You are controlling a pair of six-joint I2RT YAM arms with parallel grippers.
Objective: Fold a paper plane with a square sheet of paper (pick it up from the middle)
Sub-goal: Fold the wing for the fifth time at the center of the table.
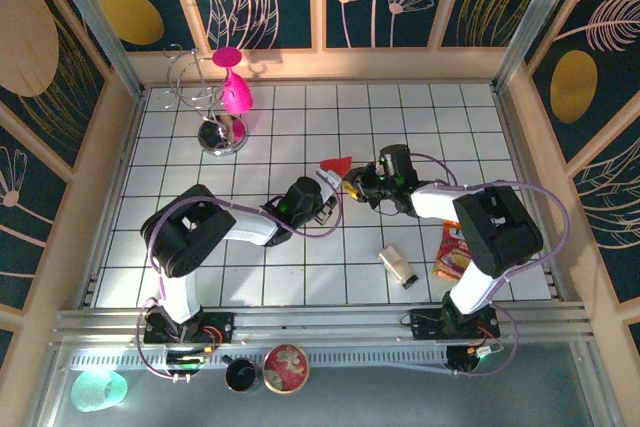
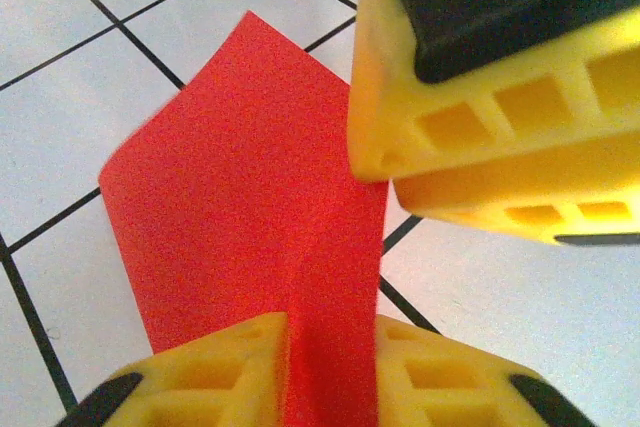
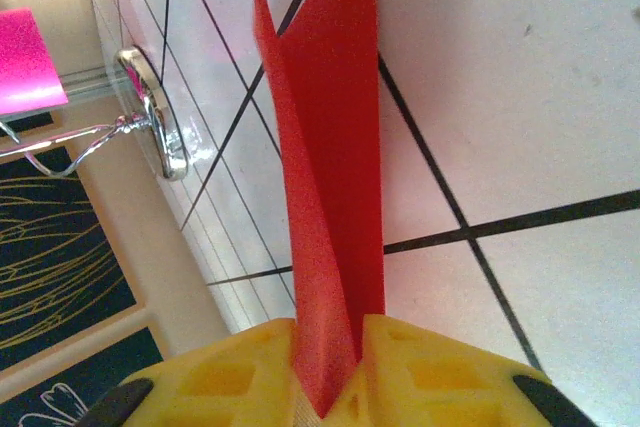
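The red paper (image 1: pixel 337 164) was near the middle of the white tiled table (image 1: pixel 300 277), between the two arms. It was folded, and it came to a pointed tip at the far end. It was lifted up off the tiles at the near end.

The left pincer (image 2: pixel 330 372) was closing on the paper. Its two yellow fingers (image 2: pixel 220 382) stood apart on either side of the fold, and the red strip ran up between them. From there the paper spread out wide and flat over the tiles. The other arm's yellow pincer hung just beside it, close over one edge of the paper.

The right pincer (image 3: pixel 328 367) was opening around the paper. A narrow fold stood between its parted fingers, and the two red flaps opened a little like a letter V further out.

At the back left of the table stood a pink goblet (image 1: pixel 237 90), hanging upside down on a shiny wire stand (image 1: pixel 215 135). A colourful snack packet (image 1: pixel 452 250) lay near the right arm, well apart from the paper.
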